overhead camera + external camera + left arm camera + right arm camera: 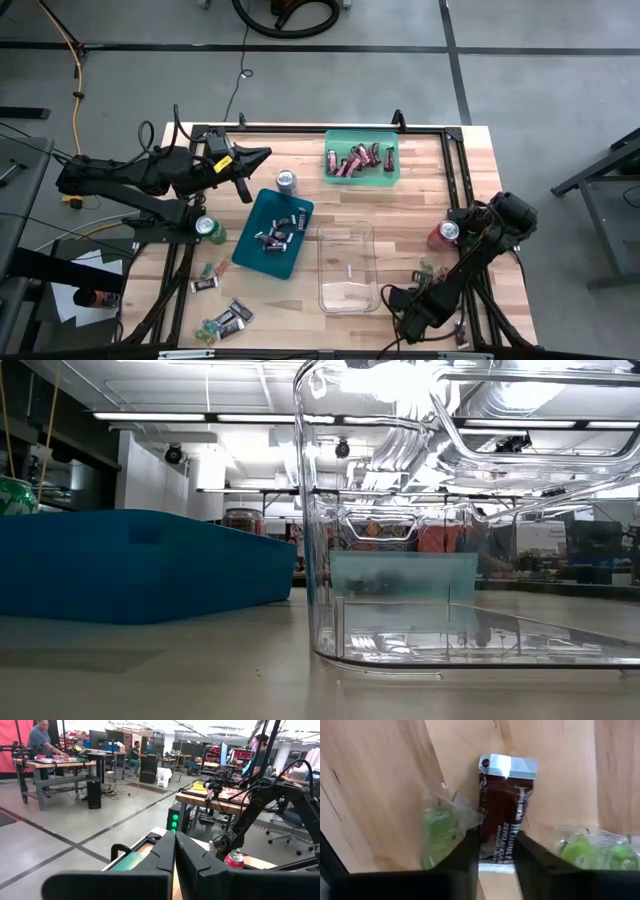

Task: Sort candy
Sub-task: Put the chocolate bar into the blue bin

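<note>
The wooden table (pixel 300 150) is sitting inside a black frame, with bare concrete floor running around it on every side. Three containers are taking up its middle: a green tray (pixel 392 172) near the far edge holding dark red bars (pixel 352 160), a blue tray (pixel 252 235) lying at a slant with dark mini bars (pixel 277 236) in it, and a clear bin (pixel 347 268) just beside the blue tray and reaching toward the near edge. Open wood is showing between the clear bin and the table's right edge.

The left arm is waiting above the far left corner, its left gripper (pixel 262 154) clenched tight on nothing and pointing level across the table past a silver can (pixel 286 181). A green can (pixel 208 228) is standing beside the blue tray, a red can (pixel 444 234) near the right edge.

The right gripper (pixel 496 851) is working low over the near right corner, its fingers closing on either side of a dark red bar (pixel 502 822) lying flat on the wood; whether they are pinching it yet I cannot tell. Green wrapped pieces (pixel 440 827) are lying just beside that bar on both sides. More loose candy (pixel 225 318) is lying scattered by the near left corner.
</note>
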